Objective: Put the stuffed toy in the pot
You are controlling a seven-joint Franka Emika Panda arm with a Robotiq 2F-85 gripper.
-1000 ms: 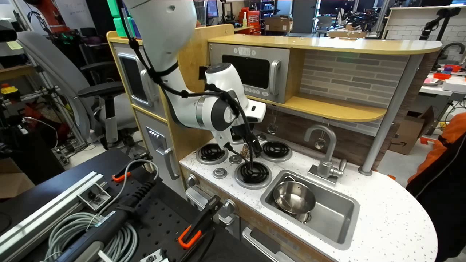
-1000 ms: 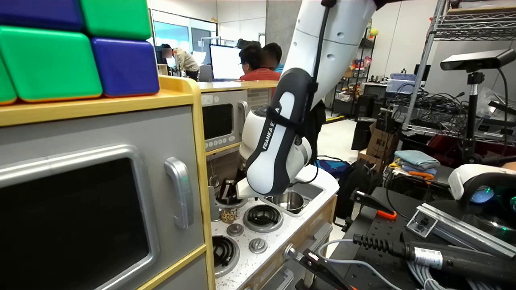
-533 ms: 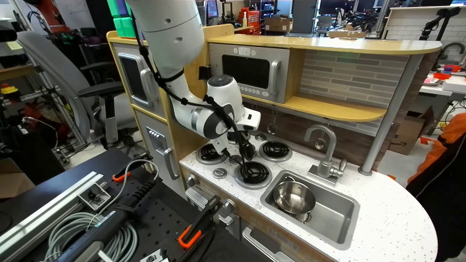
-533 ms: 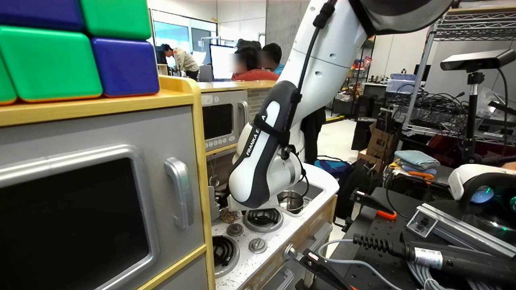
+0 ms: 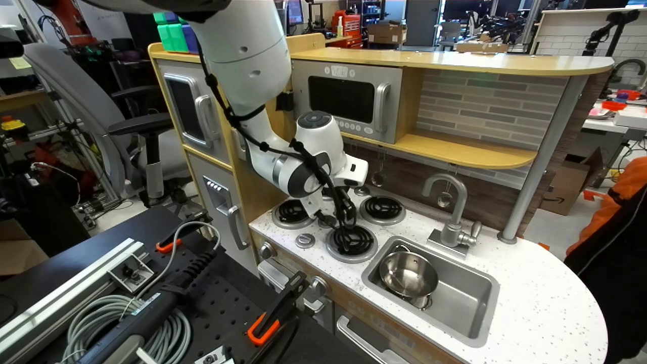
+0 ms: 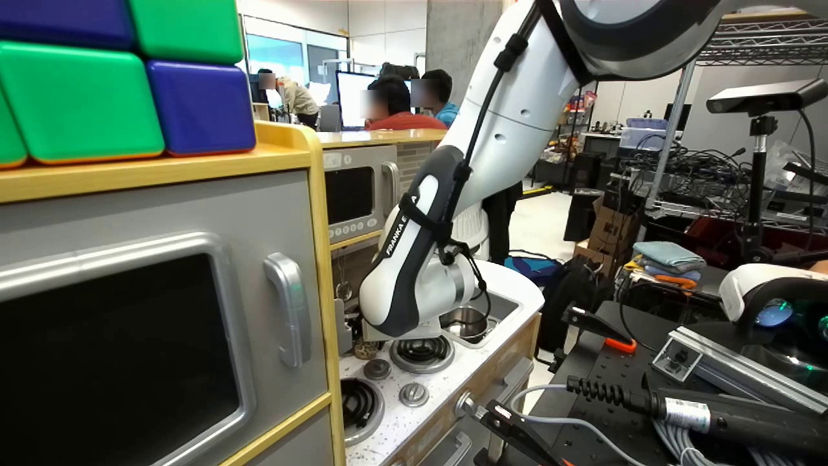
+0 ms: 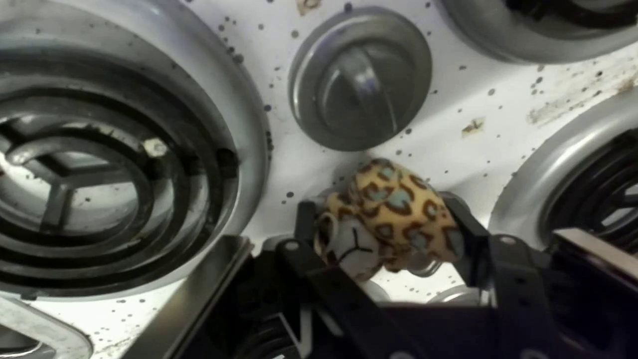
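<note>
The stuffed toy (image 7: 398, 214) is tan with brown and blue-grey leopard spots and a pale muzzle. In the wrist view it lies between the fingers of my gripper (image 7: 381, 212), over the white stove top. The fingers are apart, one on each side of it; the right finger is very close to or touching the toy, with a small dark gap at the left. In an exterior view the toy (image 6: 366, 349) sits beside a knob, partly behind the arm; elsewhere the gripper hides it. The shiny silver pot (image 5: 408, 275) stands in the sink; it also shows partly (image 6: 467, 327).
Black coil burners (image 5: 352, 240) and knobs (image 7: 360, 80) surround the gripper. The grey sink (image 5: 470, 313) has a tall faucet (image 5: 457, 202) behind it. The microwave (image 5: 349, 96) and shelf (image 5: 465, 148) overhang the back. A tall wooden cabinet (image 6: 317, 272) stands close to the arm.
The arm has come down, and the gripper has lowered around the toy, which is now covered in one exterior view. The toy and pot stay about where they were.
</note>
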